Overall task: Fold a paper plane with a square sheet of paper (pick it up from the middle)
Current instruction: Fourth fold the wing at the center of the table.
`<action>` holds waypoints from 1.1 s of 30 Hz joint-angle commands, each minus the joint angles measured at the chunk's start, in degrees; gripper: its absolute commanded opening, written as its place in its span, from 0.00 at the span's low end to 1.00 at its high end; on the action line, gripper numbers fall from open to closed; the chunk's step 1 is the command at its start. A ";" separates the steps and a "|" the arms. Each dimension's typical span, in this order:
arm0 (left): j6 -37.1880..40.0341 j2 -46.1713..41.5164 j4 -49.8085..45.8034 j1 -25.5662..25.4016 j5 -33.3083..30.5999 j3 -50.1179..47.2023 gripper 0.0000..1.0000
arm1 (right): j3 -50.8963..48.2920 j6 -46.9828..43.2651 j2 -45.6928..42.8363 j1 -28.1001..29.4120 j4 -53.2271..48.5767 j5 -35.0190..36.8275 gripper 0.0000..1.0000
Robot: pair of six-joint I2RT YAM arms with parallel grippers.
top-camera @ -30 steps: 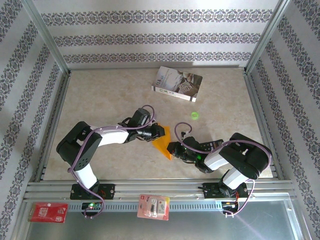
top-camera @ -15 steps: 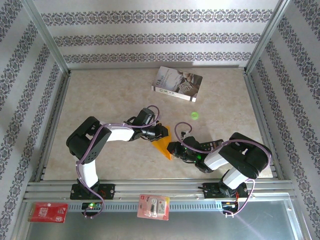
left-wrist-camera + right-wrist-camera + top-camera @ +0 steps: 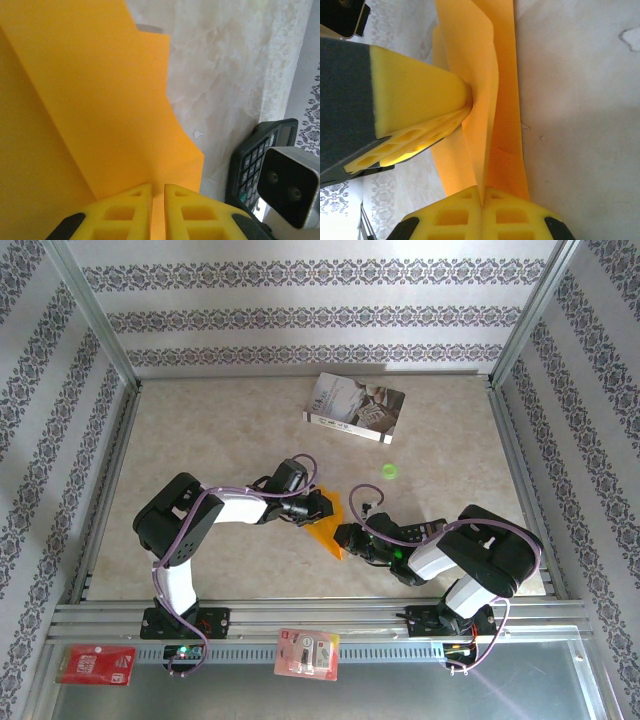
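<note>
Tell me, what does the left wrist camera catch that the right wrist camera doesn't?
Left wrist: a black push-button calculator and a white box with two dark lenses at the right edge, beyond the left gripper. Right wrist: that left gripper seen from outside, its yellow foam tip pressing against a raised fold, above the right gripper. Both: the folded orange-yellow paper sheet, clamped only in the right gripper, over the pale marbled tabletop.

One each: paper (image 3: pixel 328 525), book (image 3: pixel 355 408), calculator (image 3: pixel 257 157) (seemingly), green disc (image 3: pixel 389 471).

Paper sheet (image 3: pixel 328 525) central on table (image 3: pixel 200 430), book (image 3: pixel 355 408) behind, calculator (image 3: pixel 252 162) right
</note>
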 commanded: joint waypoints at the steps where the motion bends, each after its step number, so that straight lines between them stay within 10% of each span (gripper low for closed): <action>1: 2.26 1.30 0.38 0.83 -1.55 -1.07 0.13 | 0.56 -1.12 2.85 -0.12 -4.78 -0.82 0.01; 33: 2.27 2.63 2.31 2.10 -3.01 -4.93 0.12 | 0.13 -3.12 -12.62 -1.52 -15.87 -2.27 0.17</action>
